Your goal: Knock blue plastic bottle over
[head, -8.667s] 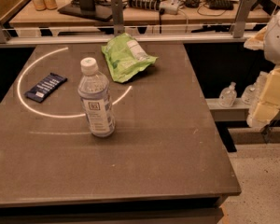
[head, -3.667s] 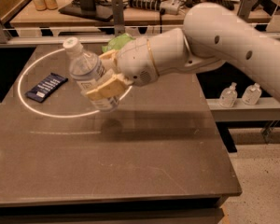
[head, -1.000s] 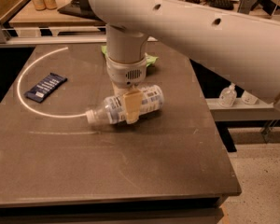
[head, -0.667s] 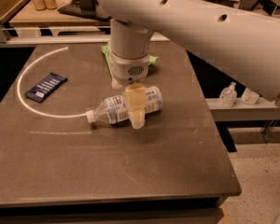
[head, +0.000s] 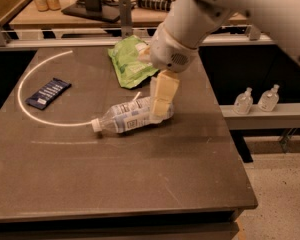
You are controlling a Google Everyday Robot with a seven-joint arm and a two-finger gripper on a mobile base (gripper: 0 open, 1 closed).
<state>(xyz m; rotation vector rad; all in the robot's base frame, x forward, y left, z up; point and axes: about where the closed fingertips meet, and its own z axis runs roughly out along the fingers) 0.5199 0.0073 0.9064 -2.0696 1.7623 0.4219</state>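
The blue plastic bottle (head: 131, 118) lies on its side near the middle of the dark table (head: 115, 179). Its white cap (head: 95, 126) points left and touches the white arc painted on the table. Its pale label faces up. My gripper (head: 160, 106) hangs from the white arm (head: 182, 31) that comes in from the upper right. It stands right over the bottle's base end, touching it or just above it.
A green bag (head: 130, 60) lies behind the bottle. A flat dark-blue wrapper (head: 48, 93) lies at the left inside the arc. Two small pump bottles (head: 256, 100) stand on a shelf to the right, beyond the table's right edge. A desk with cables stands at the back.
The bottle stood upright at first, then was tipped, and now lies on its side. Over the last second the arm has swung down and across the table, while the bottle has stayed put.
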